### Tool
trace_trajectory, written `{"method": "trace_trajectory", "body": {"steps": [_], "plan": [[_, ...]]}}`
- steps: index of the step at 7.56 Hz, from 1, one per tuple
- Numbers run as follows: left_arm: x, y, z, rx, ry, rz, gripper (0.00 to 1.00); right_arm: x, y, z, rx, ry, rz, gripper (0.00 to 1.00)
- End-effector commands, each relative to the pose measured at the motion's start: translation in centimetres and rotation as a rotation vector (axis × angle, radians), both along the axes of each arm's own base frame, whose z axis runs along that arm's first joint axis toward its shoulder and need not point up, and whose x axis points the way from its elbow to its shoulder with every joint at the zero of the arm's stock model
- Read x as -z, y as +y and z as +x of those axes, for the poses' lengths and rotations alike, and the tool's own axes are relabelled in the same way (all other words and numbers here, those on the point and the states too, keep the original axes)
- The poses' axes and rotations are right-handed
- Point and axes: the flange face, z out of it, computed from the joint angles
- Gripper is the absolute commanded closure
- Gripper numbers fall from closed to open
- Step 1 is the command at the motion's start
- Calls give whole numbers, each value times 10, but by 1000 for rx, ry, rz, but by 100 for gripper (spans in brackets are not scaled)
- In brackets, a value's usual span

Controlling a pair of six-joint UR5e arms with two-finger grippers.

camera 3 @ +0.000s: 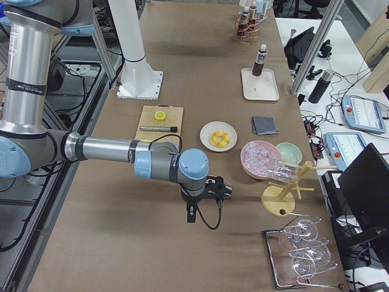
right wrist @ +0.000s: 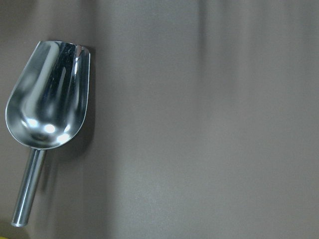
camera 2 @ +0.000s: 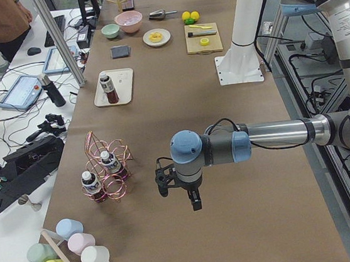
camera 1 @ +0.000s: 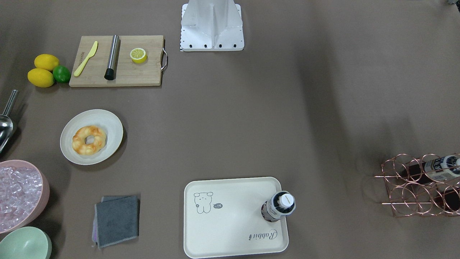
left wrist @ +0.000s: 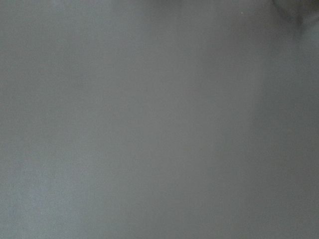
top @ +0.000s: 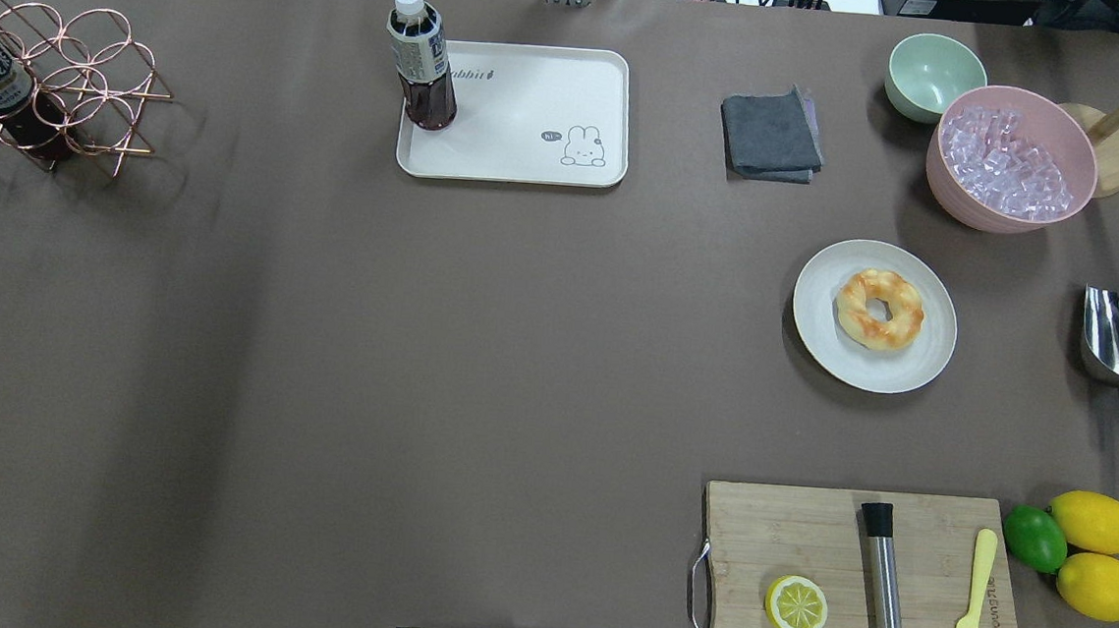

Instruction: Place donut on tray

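Front-facing: donut [camera 1: 89, 140] sits mid round plate [camera 1: 112, 126], view's left. The tray [camera 1: 230, 219] is bottom centre, well apart from it. A bottle [camera 1: 281, 205] stands upright midway along the tray's right edge and the rest of the tray is bare. No arm shows. Judged step: nothing started, the reach to the donut comes first.

Overhead: same layout. The donut on its plate is in the robot's right half, so the right arm looks like the likely picker. No claws in view.

Exterior left: left gripper [camera 2: 161, 184] hangs above bare table near the copper wire rack [camera 2: 110, 170], far from donut and tray. Can't tell how far the claw is open.

Exterior right: right gripper [camera 3: 222, 190] is above bare table, near the pink ice bowl [camera 3: 260, 159] and apart from the plate. Opening can't be told. It does not hold the donut.

Left wrist: bare table cover only, no fingers visible.

Right wrist: a metal scoop [right wrist: 50, 109] lies on the table. No fingers, no donut.

Next move calls for getting over the plate, pinching one side of the ring, lifting it and setting it on the tray's bare part, clear of the bottle.
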Motion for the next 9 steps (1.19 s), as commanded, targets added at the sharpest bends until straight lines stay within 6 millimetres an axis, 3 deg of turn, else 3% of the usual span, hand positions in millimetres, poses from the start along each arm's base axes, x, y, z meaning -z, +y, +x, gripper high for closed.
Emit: {"method": "trace_trajectory", "body": {"steps": [1, 9], "plan": [[-1, 1, 0, -1, 0, -3, 2, 0, 0, 0, 0, 0, 0, 0], [-3, 3, 0, 0, 0, -10, 2, 6, 0, 7, -16, 1, 12, 0]]}}
